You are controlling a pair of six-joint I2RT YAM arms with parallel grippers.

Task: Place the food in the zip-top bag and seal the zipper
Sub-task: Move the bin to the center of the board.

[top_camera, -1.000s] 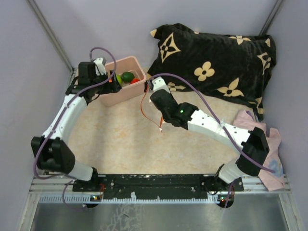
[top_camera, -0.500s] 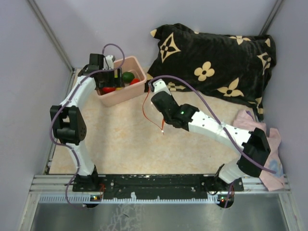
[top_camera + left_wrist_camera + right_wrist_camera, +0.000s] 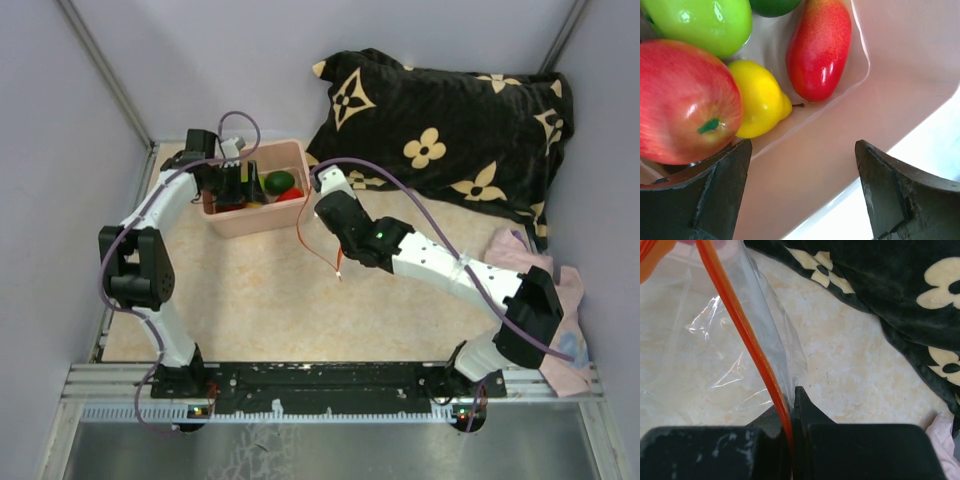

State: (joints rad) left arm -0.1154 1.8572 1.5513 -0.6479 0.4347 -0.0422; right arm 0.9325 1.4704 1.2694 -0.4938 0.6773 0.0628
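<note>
The food lies in a pink bin (image 3: 262, 217): a red apple (image 3: 682, 102), a light green fruit (image 3: 702, 22), a yellow pear (image 3: 760, 97), a red-orange fruit (image 3: 821, 47) and a dark green one (image 3: 279, 181). My left gripper (image 3: 802, 190) is open over the bin's near wall, empty, beside the apple and pear. My right gripper (image 3: 790, 405) is shut on the zipper (image 3: 742, 325), the red-orange strip of the clear zip-top bag (image 3: 705, 355). The bag (image 3: 320, 235) hangs just right of the bin, above the table.
A black pillow with cream flowers (image 3: 450, 130) lies at the back right. A pink cloth (image 3: 560, 300) lies at the right edge by the right arm's base. Grey walls enclose the table on three sides.
My left gripper has moved down from above the bin's left end to among the fruit. The bin shifted slightly toward the table's front edge. My right gripper still holds the bag in place.
</note>
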